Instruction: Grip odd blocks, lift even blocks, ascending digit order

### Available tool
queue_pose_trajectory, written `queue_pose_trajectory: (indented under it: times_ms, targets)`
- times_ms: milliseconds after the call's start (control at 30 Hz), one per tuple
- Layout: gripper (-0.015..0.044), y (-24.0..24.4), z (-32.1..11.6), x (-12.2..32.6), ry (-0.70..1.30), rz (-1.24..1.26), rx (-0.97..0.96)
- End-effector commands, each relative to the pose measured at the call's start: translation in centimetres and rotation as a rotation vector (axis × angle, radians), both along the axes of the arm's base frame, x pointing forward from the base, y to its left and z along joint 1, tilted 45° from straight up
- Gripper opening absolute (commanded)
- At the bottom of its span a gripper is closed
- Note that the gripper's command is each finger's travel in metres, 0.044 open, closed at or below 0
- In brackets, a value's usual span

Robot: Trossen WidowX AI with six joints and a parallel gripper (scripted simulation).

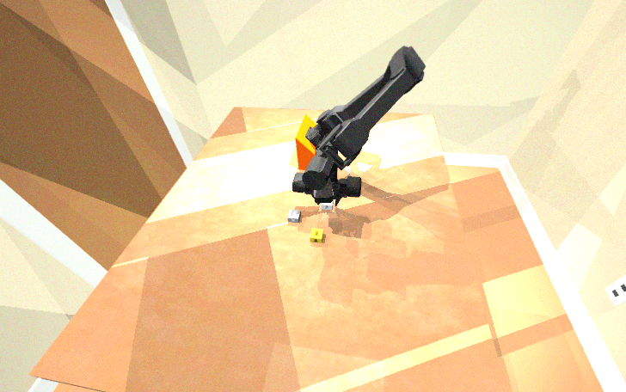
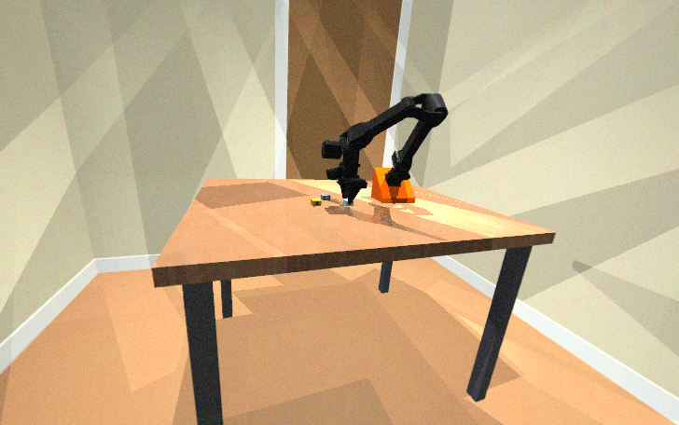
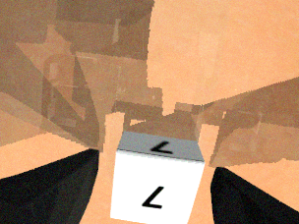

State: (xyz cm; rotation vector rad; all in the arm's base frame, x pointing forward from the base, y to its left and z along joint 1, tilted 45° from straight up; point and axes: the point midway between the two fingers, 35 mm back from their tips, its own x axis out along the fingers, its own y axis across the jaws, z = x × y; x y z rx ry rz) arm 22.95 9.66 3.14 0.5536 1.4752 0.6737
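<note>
So there's this wooden table [image 1: 207, 295] [image 2: 260, 225] filling most of the top view, with the black WidowX arm [image 1: 383, 96] [image 2: 385, 119] coming down from upper right. The orange wedge [image 1: 304, 152] [image 2: 381, 190] sits partly behind it. The gripper [image 1: 327, 203] [image 2: 348, 199] [image 3: 156, 170] is roughly half open around the white 7 block [image 3: 157, 184] [image 1: 327, 206] [image 2: 347, 202], bottom centre of the wrist view, gaps both sides, holding nothing. Grey block [image 1: 294, 216] [image 2: 325, 197] and yellow block [image 1: 316, 235] [image 2: 315, 201] are nearby, left and lower left in the top view, their digits too small to read.
</note>
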Motion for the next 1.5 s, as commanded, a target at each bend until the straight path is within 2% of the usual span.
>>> queue_pose_trajectory:
  times_ms: [0,100,467,567,700,833,1133,1467]
  targets:
    - [0.033,0.0,-0.1,-0.1,0.005,-0.002,0.002]
    - [0.04,0.0,-0.1,-0.1,0.005,-0.002,0.002]
    - [0.04,-2.6,2.5,0.0,0.005,-0.002,0.0]
    - [0.0321,-4.0,3.7,0.3,0.005,-0.003,-0.005]
    - [0.0216,-7.7,7.5,0.3,0.006,-0.002,-0.005]
    - [0.012,-8.3,8.1,0.2,0.007,-0.002,-0.003]
    - [0.012,-8.3,8.2,0.4,0.006,-0.002,-0.004]
    - [0.012,-8.3,8.1,10.9,-0.001,-0.002,-0.004]
